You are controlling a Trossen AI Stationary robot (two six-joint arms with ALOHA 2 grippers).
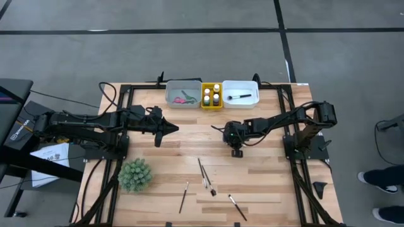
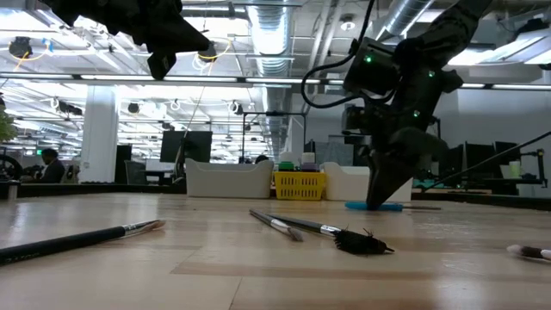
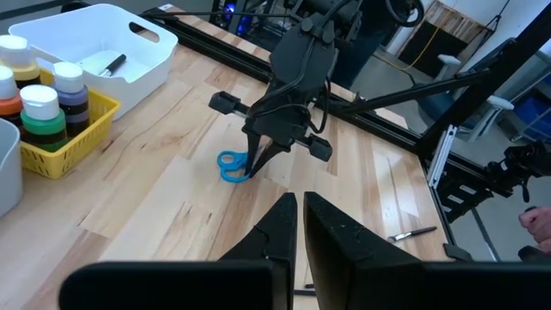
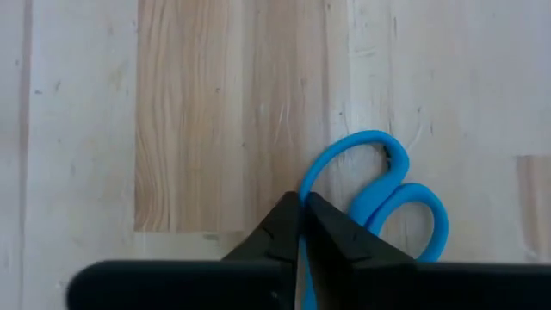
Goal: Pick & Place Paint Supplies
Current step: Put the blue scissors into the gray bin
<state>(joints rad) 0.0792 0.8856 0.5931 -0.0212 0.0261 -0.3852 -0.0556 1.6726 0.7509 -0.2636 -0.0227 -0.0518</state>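
Blue-handled scissors [image 4: 392, 202] lie flat on the wooden table, right of its middle; they also show in the left wrist view [image 3: 230, 165] and the low view [image 2: 375, 206]. My right gripper [image 4: 301, 208] stands over them, pointing steeply down, shut on them; in the high view my right gripper [image 1: 237, 151] hides them. My left gripper [image 3: 299, 207] hangs shut and bare above the table's left half [image 1: 170, 129]. Four thin brushes [image 1: 203, 171] lie nearer the front edge. My right gripper pinches the rim of one blue handle loop [image 4: 312, 176] between its two fingers. A thin strip of blue shows between the fingertips [image 4: 280, 220]. The fingers come from above, slanting steeply down. The scissors lie flat on the table, loops reaching away from the fingers.
At the far edge stand a grey tray [image 1: 183, 93] with pink-handled scissors, a yellow basket [image 1: 211, 96] of paint bottles, and a white tray [image 1: 240, 93] with a brush. A spiky green plant ball [image 1: 135, 174] sits front left. Black frame rails line the table's sides.
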